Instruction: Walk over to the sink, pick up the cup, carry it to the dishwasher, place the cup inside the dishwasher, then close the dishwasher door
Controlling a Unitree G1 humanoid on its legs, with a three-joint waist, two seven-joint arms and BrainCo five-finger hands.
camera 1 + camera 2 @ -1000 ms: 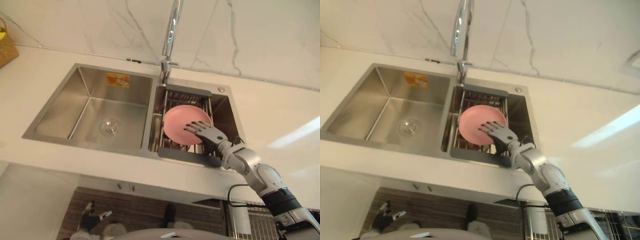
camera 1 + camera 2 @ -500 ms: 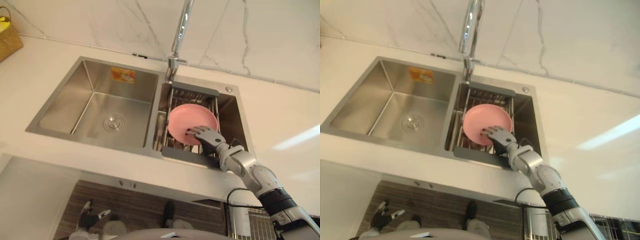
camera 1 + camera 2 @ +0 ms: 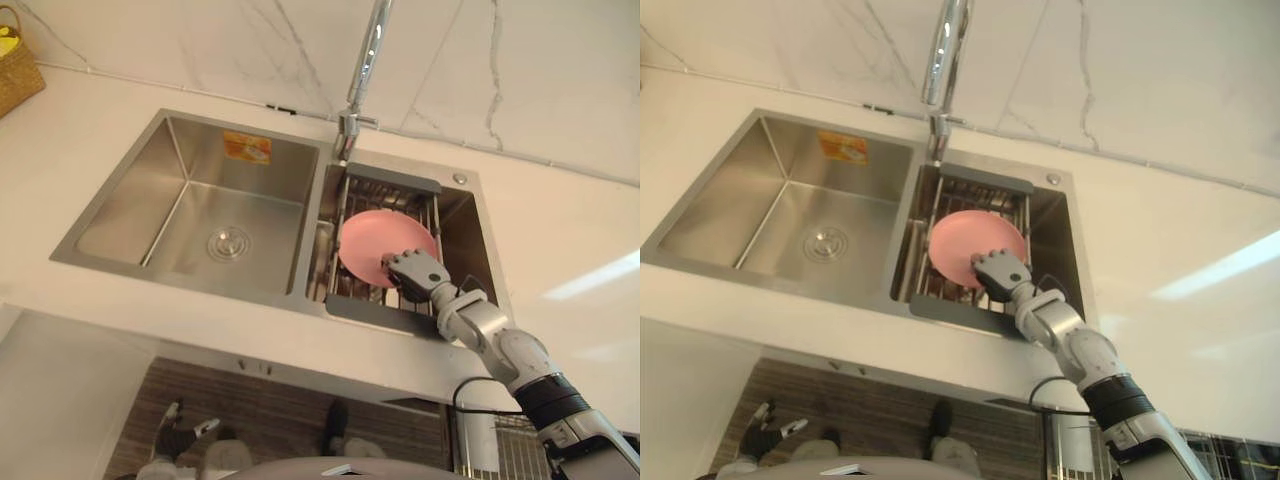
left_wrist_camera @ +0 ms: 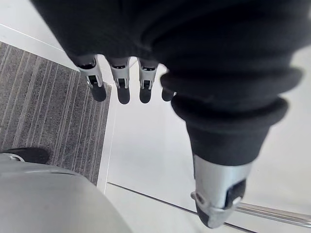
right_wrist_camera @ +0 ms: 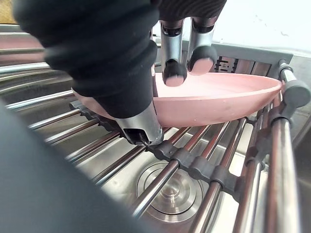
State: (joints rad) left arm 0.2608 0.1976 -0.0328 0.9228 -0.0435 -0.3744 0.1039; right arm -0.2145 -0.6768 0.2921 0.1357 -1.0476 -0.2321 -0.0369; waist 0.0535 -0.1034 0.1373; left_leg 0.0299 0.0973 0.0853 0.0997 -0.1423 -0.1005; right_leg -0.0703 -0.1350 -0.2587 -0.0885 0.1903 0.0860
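Now the right hand [image 3: 418, 272] is pinching the near rim of the pink plate [image 3: 372, 242]: its fingers [image 5: 173, 68] are pressing on top and the thumb [image 5: 141, 121] is underneath. The plate is lying just under the fingers, over the sink rack [image 5: 204, 167]. The left hand [image 4: 121, 85] is hanging with straight fingers.

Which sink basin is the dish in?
The smaller right basin, with the wire rack: the pink dish sits there, pinched by the right hand. The larger left basin shows bare steel.
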